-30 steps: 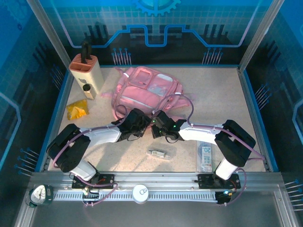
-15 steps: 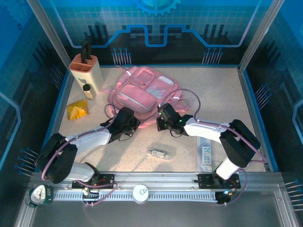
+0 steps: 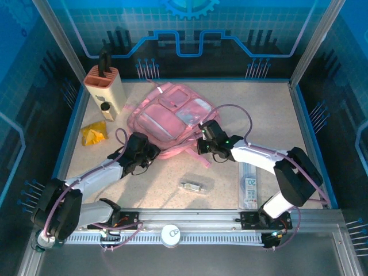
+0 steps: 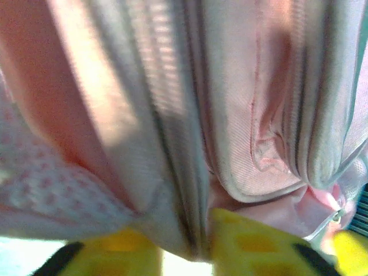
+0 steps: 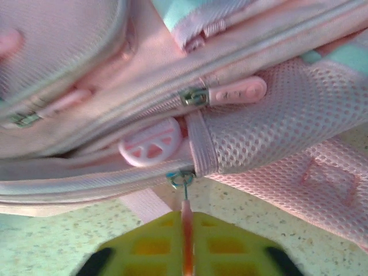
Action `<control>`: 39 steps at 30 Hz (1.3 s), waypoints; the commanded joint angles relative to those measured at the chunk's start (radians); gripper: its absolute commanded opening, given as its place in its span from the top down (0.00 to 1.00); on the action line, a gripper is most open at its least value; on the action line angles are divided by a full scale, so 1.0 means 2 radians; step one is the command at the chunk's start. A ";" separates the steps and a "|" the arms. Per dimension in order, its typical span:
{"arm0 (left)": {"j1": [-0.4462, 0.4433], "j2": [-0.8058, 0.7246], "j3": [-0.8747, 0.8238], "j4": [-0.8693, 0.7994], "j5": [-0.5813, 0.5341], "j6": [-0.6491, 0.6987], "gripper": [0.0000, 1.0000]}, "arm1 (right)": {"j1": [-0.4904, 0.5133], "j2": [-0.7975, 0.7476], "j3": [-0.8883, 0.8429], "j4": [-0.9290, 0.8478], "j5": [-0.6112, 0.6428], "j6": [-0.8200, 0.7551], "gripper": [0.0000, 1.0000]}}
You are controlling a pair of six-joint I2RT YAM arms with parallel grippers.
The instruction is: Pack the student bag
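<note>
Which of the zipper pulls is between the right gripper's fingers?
The thin pull hanging from the lowest, teal-ringed slider: it runs down into the right gripper. The oblong pull and round tab sit higher on the student bag, clear of it.

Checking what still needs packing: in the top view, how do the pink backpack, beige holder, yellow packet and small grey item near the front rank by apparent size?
1. pink backpack, by far the largest
2. beige holder
3. yellow packet
4. small grey item, narrower than the packet, though similar in length
</note>
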 commanded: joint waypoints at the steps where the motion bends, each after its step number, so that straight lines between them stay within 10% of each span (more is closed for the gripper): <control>1: 0.006 -0.027 0.018 -0.025 0.011 0.042 0.56 | -0.022 -0.047 -0.005 0.009 -0.053 0.023 0.66; 12: -0.038 -0.066 0.069 -0.084 -0.030 0.104 0.35 | -0.091 0.006 0.060 -0.020 -0.150 0.133 0.36; 39: -0.136 0.099 0.181 -0.071 -0.092 0.116 0.07 | -0.114 0.206 0.195 -0.022 -0.123 0.188 0.39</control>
